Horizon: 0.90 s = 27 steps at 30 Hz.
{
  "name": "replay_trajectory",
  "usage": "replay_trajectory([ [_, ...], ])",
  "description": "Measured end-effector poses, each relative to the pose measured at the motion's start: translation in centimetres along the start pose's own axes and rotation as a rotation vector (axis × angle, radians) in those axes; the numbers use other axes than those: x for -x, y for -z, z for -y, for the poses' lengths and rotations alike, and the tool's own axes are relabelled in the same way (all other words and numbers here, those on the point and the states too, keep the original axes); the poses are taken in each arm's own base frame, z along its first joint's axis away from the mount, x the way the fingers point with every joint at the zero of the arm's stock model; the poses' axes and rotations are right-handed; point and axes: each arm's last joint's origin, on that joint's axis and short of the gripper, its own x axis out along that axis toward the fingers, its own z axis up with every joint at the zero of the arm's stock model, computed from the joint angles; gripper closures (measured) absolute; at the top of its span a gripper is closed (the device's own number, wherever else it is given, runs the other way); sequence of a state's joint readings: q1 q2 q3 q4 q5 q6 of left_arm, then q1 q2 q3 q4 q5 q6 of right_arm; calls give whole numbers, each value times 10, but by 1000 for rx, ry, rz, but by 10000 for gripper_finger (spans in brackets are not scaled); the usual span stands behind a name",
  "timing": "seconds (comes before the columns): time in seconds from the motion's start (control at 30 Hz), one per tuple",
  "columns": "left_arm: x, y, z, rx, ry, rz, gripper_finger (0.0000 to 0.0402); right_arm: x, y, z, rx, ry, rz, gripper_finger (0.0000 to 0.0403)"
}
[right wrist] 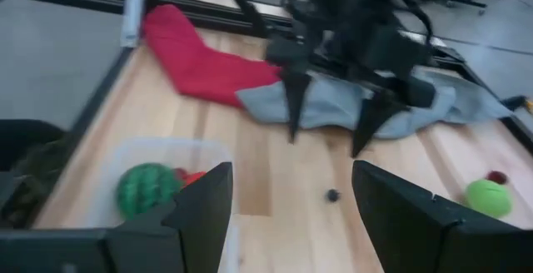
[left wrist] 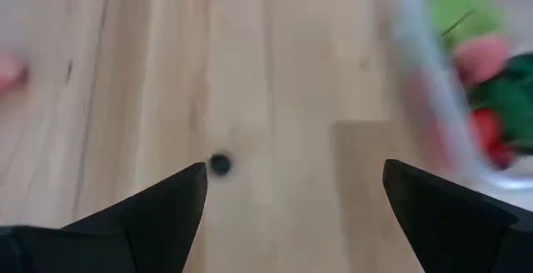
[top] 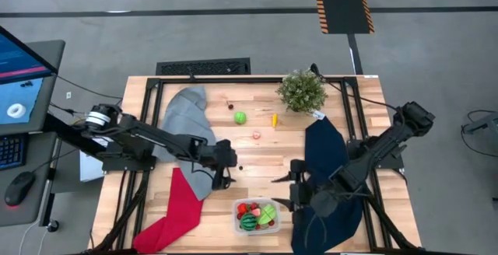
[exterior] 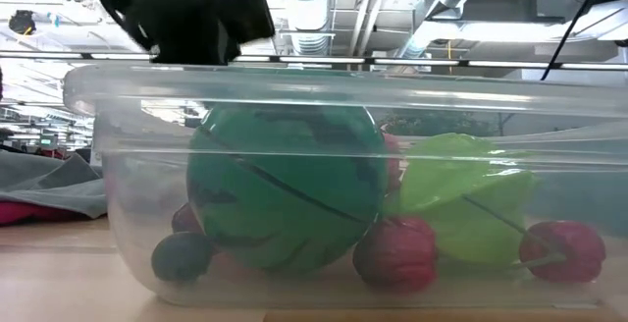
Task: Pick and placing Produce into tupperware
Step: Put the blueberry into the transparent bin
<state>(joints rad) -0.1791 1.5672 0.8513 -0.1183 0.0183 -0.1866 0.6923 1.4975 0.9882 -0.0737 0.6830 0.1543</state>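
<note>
The clear tupperware (top: pixel 257 216) sits near the table's near edge. It holds a dark green striped melon ball (exterior: pixel 285 185), a light green piece (exterior: pixel 461 204), red pieces (exterior: pixel 397 253) and a small dark ball (exterior: pixel 182 256). More produce lies farther back: a green ball (top: pixel 240 117), a yellow piece (top: pixel 274 120) and a pink piece (top: pixel 256 135). A tiny dark ball (left wrist: pixel 220 165) rests on the wood. My left gripper (left wrist: pixel 296 181) hovers open above that ball, left of the tupperware (left wrist: pixel 466 81). My right gripper (right wrist: pixel 291 215) is open, just right of the tupperware (right wrist: pixel 166 181), and touches nothing.
A grey cloth (top: pixel 187 123) and a red cloth (top: pixel 175 204) lie on the table's left side, and a dark blue cloth (top: pixel 327 169) lies on the right under my right arm. A bushy potted plant (top: pixel 302 90) stands at the far edge. Bare wood runs between the grippers.
</note>
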Motion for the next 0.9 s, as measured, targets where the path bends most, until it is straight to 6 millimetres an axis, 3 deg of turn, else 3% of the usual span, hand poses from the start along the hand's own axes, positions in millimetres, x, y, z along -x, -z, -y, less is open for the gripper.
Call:
replay_trajectory([
  [0.47,-14,4,-49,89,-152,-51,47,12,3,-18,-54,-11,19,132],
  [0.7,-29,11,-50,98,-137,-88,47,13,5,-21,-70,-17,17,132],
  [0.9,-29,10,-49,93,-138,-73,47,13,5,-20,-77,-14,16,132],
])
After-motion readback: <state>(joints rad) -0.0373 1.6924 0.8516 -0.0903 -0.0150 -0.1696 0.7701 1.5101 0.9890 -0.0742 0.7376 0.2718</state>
